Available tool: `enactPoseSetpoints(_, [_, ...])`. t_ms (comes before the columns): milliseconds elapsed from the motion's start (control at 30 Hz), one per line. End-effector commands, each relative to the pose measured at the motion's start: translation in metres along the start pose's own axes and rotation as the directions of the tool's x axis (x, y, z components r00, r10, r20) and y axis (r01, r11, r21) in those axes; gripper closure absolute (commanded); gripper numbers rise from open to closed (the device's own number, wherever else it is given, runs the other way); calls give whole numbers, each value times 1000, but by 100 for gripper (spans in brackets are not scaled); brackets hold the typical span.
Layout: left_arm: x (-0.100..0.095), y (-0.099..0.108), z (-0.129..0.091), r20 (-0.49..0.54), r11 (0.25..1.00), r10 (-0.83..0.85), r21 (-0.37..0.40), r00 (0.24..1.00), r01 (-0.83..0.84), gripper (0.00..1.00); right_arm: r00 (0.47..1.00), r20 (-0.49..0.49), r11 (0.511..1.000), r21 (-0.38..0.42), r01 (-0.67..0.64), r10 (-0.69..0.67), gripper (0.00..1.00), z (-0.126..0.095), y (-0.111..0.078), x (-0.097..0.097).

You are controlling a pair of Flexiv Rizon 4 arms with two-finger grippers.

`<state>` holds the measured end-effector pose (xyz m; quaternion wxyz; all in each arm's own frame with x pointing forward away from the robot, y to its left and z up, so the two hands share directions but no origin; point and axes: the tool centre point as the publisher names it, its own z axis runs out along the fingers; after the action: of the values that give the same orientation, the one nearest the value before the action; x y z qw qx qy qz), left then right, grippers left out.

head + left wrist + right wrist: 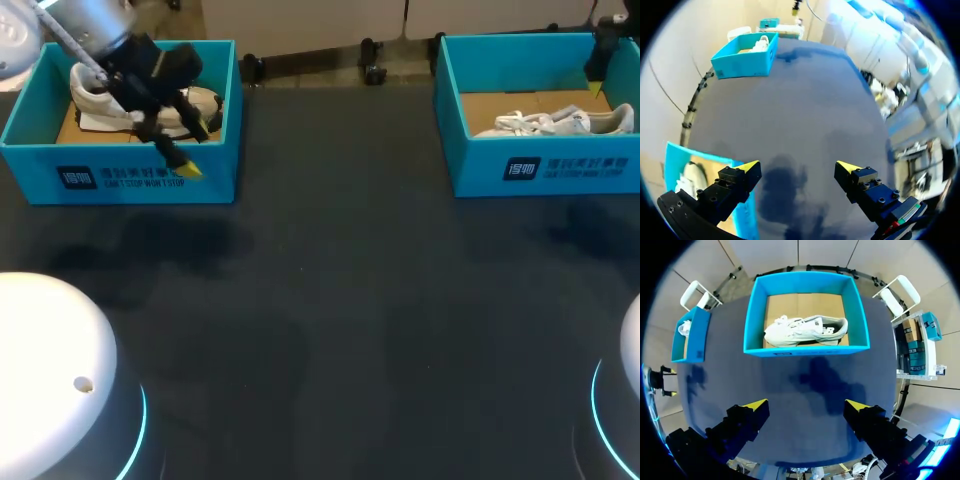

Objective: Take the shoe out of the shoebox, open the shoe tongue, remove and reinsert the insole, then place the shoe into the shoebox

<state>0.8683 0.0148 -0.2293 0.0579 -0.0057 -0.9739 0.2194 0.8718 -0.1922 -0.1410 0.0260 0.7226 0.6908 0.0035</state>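
Observation:
Two teal shoeboxes stand at the table's far side. The left shoebox [120, 170] holds a white shoe [100, 100]. My left gripper [197, 150] hovers open over that box's right front corner, nothing between its fingers. In the left wrist view the gripper [797, 166] spans bare table, with the box wall [675, 160] and shoe [692, 177] beside one finger. The right shoebox [540, 165] holds a white lace-up shoe [555, 122] lying on its side. My right gripper [600, 85] hangs above that box's far right. In the right wrist view it [806, 405] is open, high above the shoe [805, 330].
Dark table surface [330, 300] spreads between and in front of the boxes. Two white round robot bases [50, 380] sit at the near corners. The right wrist view also takes in the left shoebox [687, 340] and my left gripper [670, 382] beside it.

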Motion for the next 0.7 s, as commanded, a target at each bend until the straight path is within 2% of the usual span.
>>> enactPoseSetpoints(33, [-15,18,-19,2,986,148,-75,989,-148,0,1000,0,1000,0,0,0,0,0,0,0])
enactPoseSetpoints(100, [-21,27,-26,-28,978,193,-77,981,-194,0,1000,0,1000,0,0,0,0,0,0,0])
enactPoseSetpoints(200, [-35,46,-37,-65,942,301,-136,951,-307,0,1000,0,1000,0,0,0,0,0,0,0])
enactPoseSetpoints(267, [-44,54,-42,-97,932,327,-135,940,-338,0,1000,0,1000,0,0,0,0,0,0,0])
enactPoseSetpoints(333, [-58,64,-48,-91,918,344,-174,934,-355,0,1000,0,1000,0,0,0,0,0,0,0])
enactPoseSetpoints(367, [-64,70,-54,-143,906,363,-175,921,-384,0,1000,0,1000,0,0,0,0,0,0,0])
enactPoseSetpoints(700, [-64,70,-54,-143,906,363,-175,921,-384,0,1000,0,1000,0,0,0,0,0,0,0])
